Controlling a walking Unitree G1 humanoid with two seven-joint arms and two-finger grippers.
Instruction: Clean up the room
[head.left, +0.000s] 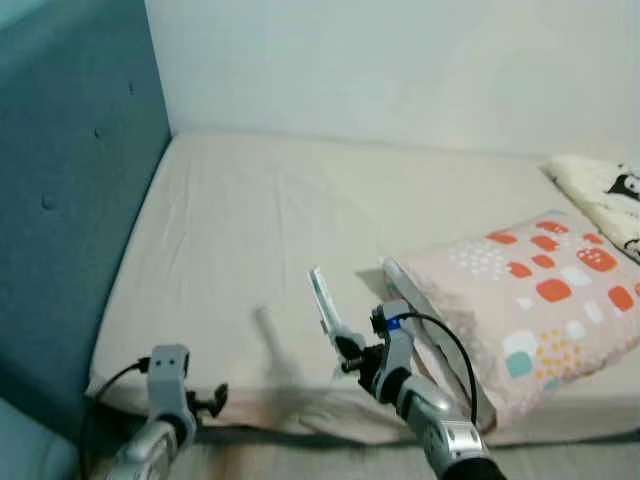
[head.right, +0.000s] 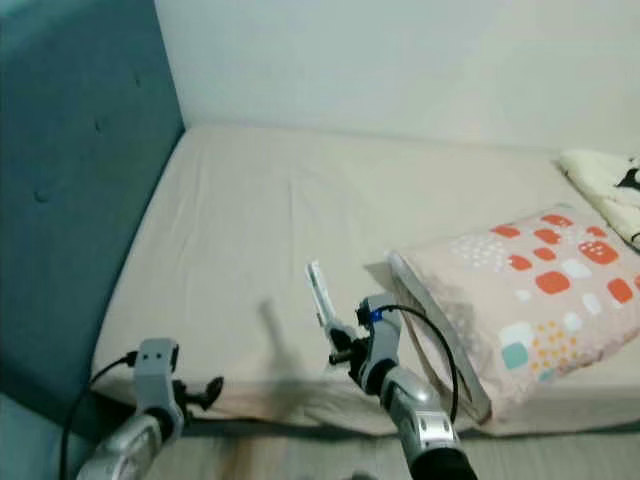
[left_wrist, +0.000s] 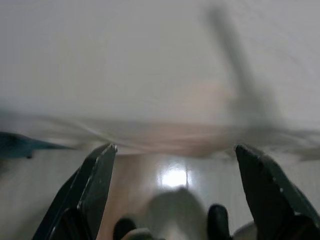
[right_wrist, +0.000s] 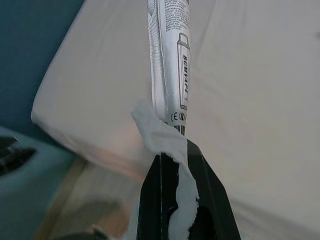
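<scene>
One wrapper (right_wrist: 169, 65) pinched in right tool (head.left: 345, 345), long axis upright over bed (head.left: 250, 230) edge; left tool (left_wrist: 175, 190) spread, moving below.

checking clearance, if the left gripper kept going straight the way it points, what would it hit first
Probably the near edge of the bed. The left gripper, fingers open, points over shiny floor at the mattress side just ahead; nothing lies between, though blur makes depth uncertain.
</scene>
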